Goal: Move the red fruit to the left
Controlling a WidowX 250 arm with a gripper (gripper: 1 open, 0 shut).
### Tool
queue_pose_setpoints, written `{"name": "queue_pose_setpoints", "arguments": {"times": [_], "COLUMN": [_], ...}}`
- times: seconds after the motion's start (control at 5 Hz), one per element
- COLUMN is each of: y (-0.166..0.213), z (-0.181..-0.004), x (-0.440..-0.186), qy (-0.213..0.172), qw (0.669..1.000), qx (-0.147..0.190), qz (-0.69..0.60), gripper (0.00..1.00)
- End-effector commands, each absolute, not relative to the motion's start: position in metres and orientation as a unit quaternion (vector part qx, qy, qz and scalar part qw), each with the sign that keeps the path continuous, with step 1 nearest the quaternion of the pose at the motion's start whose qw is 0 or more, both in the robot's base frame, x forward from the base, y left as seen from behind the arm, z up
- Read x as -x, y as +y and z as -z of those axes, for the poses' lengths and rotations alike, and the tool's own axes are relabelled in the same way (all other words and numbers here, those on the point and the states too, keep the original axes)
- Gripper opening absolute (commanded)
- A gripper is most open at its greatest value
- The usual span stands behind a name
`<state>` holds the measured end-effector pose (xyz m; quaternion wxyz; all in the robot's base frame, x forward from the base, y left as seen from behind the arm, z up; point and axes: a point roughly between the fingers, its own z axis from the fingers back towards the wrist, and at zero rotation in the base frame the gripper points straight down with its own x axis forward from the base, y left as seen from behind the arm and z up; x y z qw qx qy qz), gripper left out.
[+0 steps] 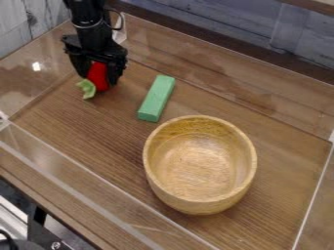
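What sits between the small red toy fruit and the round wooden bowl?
The long light-green rectangular block lies between the small red toy fruit and the round wooden bowl, camera view.

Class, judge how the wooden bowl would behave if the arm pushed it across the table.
The wooden bowl looks thick-walled and rigid, so it probably slides without flexing. Its wide, low shape suggests it is unlikely to tip. It looks fairly heavy beside the green block.

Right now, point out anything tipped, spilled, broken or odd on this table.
Nothing stands out. The bowl sits upright and empty, the green block lies flat beside it, and the red fruit is held in the gripper, close to the table.
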<state>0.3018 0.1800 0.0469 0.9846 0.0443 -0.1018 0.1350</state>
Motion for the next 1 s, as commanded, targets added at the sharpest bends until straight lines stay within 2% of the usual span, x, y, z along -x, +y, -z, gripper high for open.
{"name": "queue_pose_setpoints", "arguments": {"times": [0.0, 0.8], "y": [0.1893, 0.1860], "z": [-0.0654, -0.0684], "x": [-0.3071, -0.2993], "qy": [-0.122, -0.102], "qw": [0.980, 0.981], "qx": [-0.049, -0.033], "qz": [-0.146, -0.160], "gripper": [1.00, 1.00]}}
